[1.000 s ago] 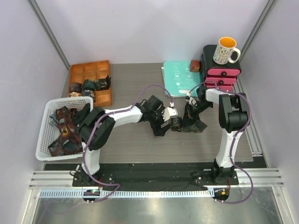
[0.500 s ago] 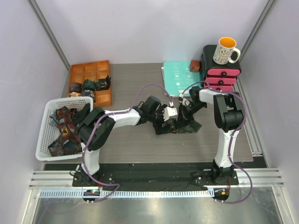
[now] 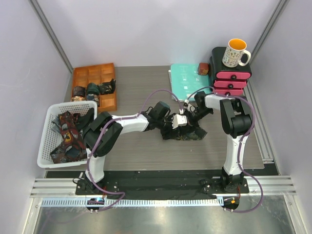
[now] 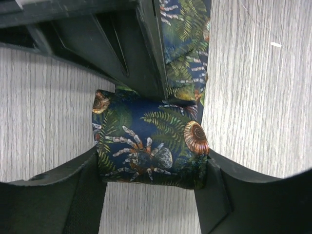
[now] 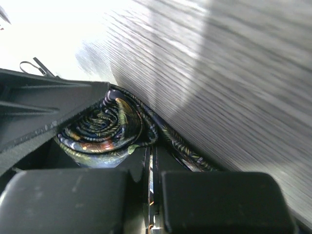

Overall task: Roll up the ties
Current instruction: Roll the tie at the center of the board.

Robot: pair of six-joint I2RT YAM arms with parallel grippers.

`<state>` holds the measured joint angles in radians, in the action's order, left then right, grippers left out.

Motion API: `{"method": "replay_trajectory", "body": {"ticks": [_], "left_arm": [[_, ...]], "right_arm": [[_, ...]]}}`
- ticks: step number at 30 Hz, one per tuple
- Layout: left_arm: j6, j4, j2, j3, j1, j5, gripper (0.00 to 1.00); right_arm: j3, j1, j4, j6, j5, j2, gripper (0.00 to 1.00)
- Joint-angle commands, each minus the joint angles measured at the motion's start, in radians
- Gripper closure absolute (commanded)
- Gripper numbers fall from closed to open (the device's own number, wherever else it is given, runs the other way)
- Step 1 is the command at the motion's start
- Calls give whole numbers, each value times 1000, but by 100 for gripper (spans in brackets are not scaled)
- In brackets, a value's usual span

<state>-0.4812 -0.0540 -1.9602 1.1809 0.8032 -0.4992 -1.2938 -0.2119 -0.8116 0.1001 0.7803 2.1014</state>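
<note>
We saw the necktie (image 4: 148, 146) of dark navy fabric, printed with green ferns, spiders and brown spiral shells, wound into a small tight roll on the grey wood-grain table (image 3: 141, 146) near its middle. A flat tail led away from the roll. The left gripper (image 4: 153, 161) clasped the roll by both ends. The right gripper (image 5: 151, 180), close by the roll, had its jaws nearly together, possibly pinching the tail.

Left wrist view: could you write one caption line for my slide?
A rolled tie with fern and shell print, gripped between the left jaws on the grey table.
</note>
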Motion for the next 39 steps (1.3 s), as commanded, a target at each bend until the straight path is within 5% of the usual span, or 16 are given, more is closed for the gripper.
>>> {"method": "replay_trajectory", "body": {"ticks": [1,12,17,21,39], "left_arm": [[-11,-4,43,74,30,-33,39],[-45,-283,-103,210,111,131,52],[-43,-420,-155,206,134,208,62],[-31,-461,-201,197,146,246,64],[-20,-458,-270,183,151,278,65]], "right_arm": [[36,-63,187,22,-144,65,99],[67,-103,330,165,5,16,99],[39,-21,226,110,76,-35,78],[21,34,62,38,102,-73,62],[102,109,28,52,214,-267,52]]}}
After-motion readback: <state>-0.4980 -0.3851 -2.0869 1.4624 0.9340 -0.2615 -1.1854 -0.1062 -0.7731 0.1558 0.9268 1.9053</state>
